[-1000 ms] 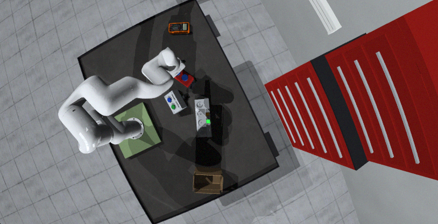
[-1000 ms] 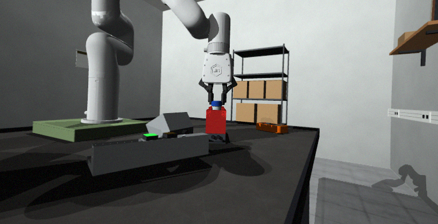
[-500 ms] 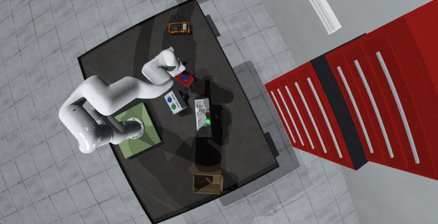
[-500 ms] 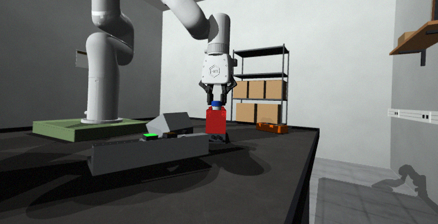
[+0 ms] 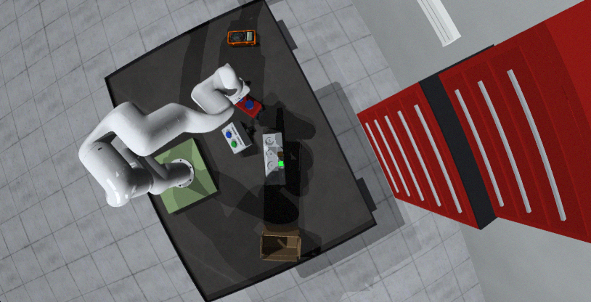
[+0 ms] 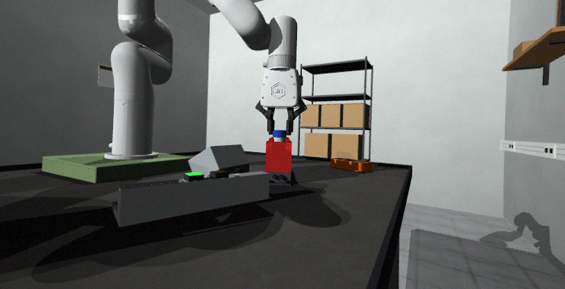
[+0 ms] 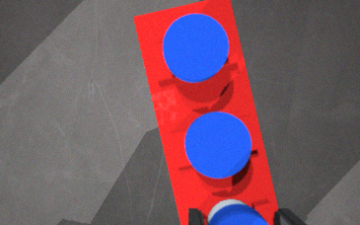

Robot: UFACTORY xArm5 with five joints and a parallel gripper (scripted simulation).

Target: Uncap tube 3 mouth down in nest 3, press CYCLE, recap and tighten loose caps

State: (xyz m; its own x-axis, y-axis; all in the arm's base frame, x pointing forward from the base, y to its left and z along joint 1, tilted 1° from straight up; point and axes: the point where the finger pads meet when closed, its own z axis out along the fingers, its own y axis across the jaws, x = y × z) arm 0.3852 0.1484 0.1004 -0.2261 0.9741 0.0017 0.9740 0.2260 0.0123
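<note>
The red decapping station (image 5: 247, 105) stands on the dark table, also in the side view (image 6: 278, 154) and the wrist view (image 7: 207, 123). In the wrist view two blue caps (image 7: 195, 47) (image 7: 218, 144) sit on their tubes ahead of the fingers. A third blue cap (image 7: 237, 214) lies between my fingertips, with a pale tube rim showing at its edge. My gripper (image 6: 280, 128) hangs upright over the station, open, its fingers flanking this cap (image 6: 279, 133) without clamping it. The cap tray (image 5: 273, 157) shows its green lamp (image 5: 281, 163) lit, and its nests look empty.
The grey key housing (image 5: 236, 137) with the blue key (image 5: 228, 133) and the green key (image 5: 234, 144) stands between the station and the arm's green base (image 5: 186, 173). An orange meter (image 5: 241, 37) lies at the far table end and a cardboard box (image 5: 279, 243) at the other end.
</note>
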